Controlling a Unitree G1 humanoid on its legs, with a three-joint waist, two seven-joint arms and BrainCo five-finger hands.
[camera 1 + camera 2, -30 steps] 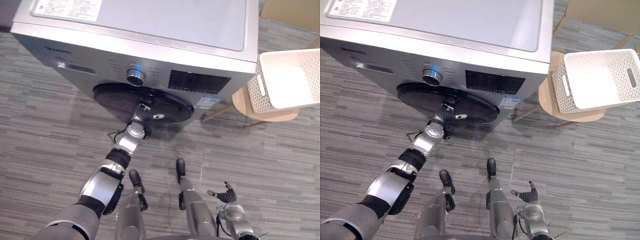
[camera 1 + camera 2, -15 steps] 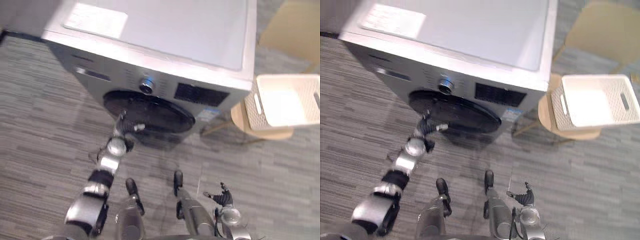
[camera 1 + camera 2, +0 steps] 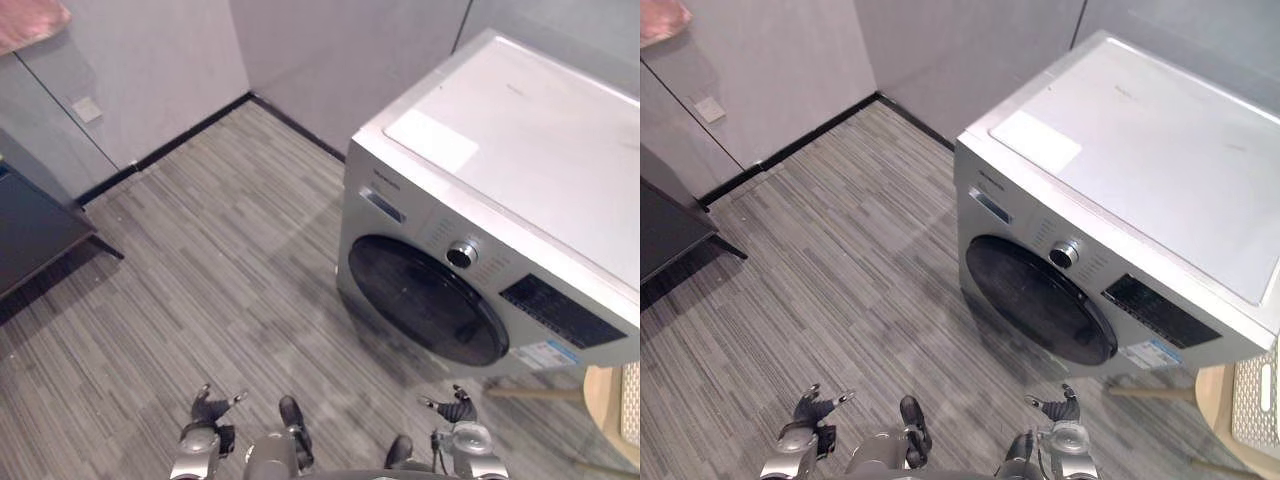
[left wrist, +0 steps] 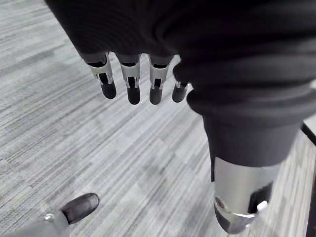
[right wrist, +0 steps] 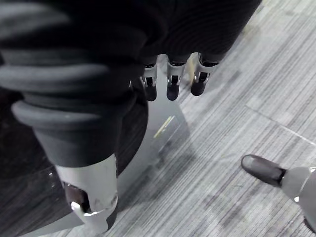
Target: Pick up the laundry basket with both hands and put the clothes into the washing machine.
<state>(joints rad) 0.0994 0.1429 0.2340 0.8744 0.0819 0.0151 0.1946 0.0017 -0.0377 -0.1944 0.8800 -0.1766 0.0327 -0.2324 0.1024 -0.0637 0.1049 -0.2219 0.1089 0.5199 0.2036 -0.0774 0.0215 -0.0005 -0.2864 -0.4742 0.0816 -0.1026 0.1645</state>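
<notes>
Hands empty before the washer point(image 3: 520, 160), its door point(image 3: 425, 300) shut
Left hand point(image 3: 205, 412) and right hand point(image 3: 455, 410) hang low, fingers point(image 4: 133, 89) loosely spread; the basket point(image 3: 1255, 400) sits on a stool point(image 3: 1212, 410) beside the washer.

Four camera views: two from the robot's head, one on each wrist.
The two head views sit side by side and look steeply down from high up. They share the washing machine point(image 3: 500, 200) at the right, the grey plank floor point(image 3: 200, 260), and the left hand point(image 3: 205, 410) and right hand point(image 3: 455, 408) at the bottom edge. The left wrist view looks closely along its fingers point(image 4: 131, 81) to the floor. The right wrist view looks along its fingers point(image 5: 170, 79) toward the machine's lower front.
</notes>
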